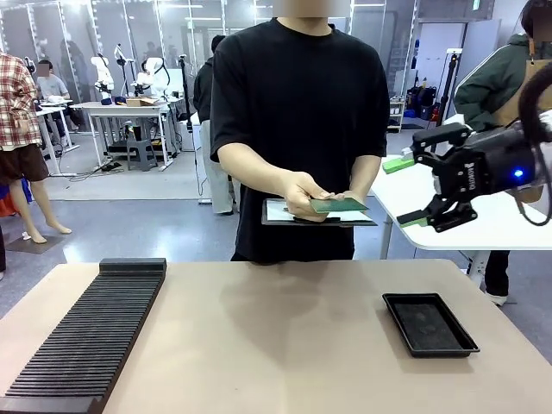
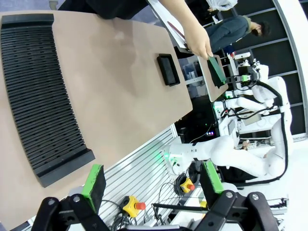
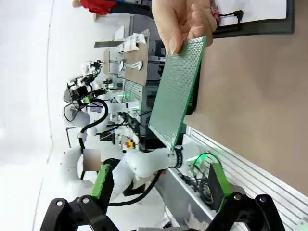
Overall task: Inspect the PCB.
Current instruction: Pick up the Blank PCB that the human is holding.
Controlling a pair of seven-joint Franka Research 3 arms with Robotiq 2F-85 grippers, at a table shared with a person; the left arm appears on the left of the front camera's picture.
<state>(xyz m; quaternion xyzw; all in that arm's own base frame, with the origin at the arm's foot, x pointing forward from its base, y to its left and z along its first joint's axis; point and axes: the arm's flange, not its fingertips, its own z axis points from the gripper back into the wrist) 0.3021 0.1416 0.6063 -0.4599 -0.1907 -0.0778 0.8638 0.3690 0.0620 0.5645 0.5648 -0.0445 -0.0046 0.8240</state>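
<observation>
While a hand [image 1: 302,191] holds the PCB [image 1: 341,205], right fingers [image 1: 398,163] spread wide, empty.

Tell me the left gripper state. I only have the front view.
Observer: The left gripper is open, with nothing between its fingers.
Operator: PCB populated?
Observer: No parts visible. In the right wrist view the PCB face is a plain green grid of fine dots.
Operator: Lined up with the right gripper?
Observer: Roughly. In that view it sits farther off, between the lines of the open right gripper, not touching it. The person's hand holds it by one end.
</observation>
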